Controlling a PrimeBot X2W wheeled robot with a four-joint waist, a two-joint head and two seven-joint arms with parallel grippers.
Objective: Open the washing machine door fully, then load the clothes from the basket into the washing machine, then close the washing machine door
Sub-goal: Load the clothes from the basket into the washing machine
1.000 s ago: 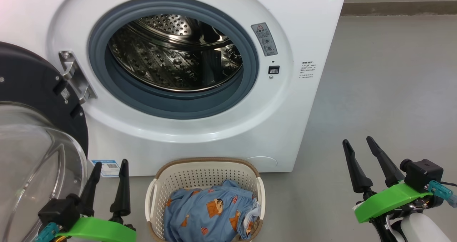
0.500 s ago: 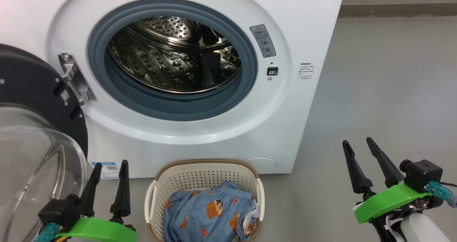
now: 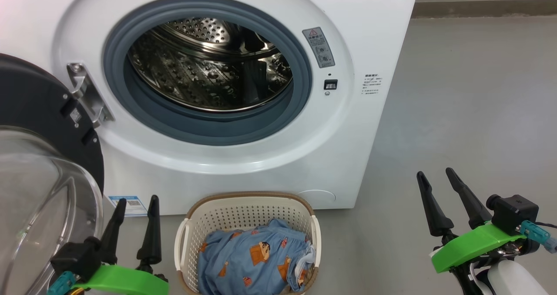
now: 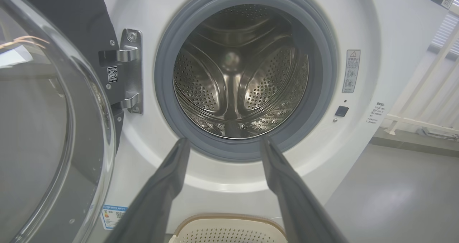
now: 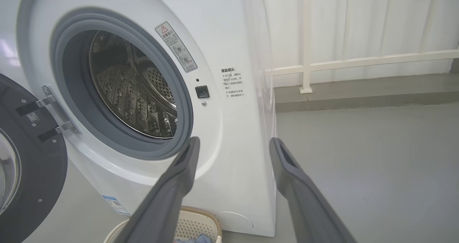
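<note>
The white washing machine [image 3: 374,34] stands ahead with its steel drum [image 3: 209,64] bare. Its door [image 3: 39,112] hangs swung open at the left, glass bowl [image 3: 35,199] bulging toward me. On the floor before the machine sits the cream basket [image 3: 250,208] holding the light blue printed clothes [image 3: 252,260]. My left gripper [image 3: 137,199] is open at the lower left, between the door and the basket. My right gripper [image 3: 435,173] is open at the lower right, over bare floor. In the left wrist view, the left gripper [image 4: 224,142] points at the drum [image 4: 236,71].
Grey floor [image 3: 470,112] stretches to the right of the machine. A white railing [image 5: 358,62] and curtain stand behind it in the right wrist view. A blue label [image 3: 126,203] sits low on the machine's front.
The head view has shifted slightly; the machine and basket sit a little further left in the picture. Both grippers stay open and hold nothing.
</note>
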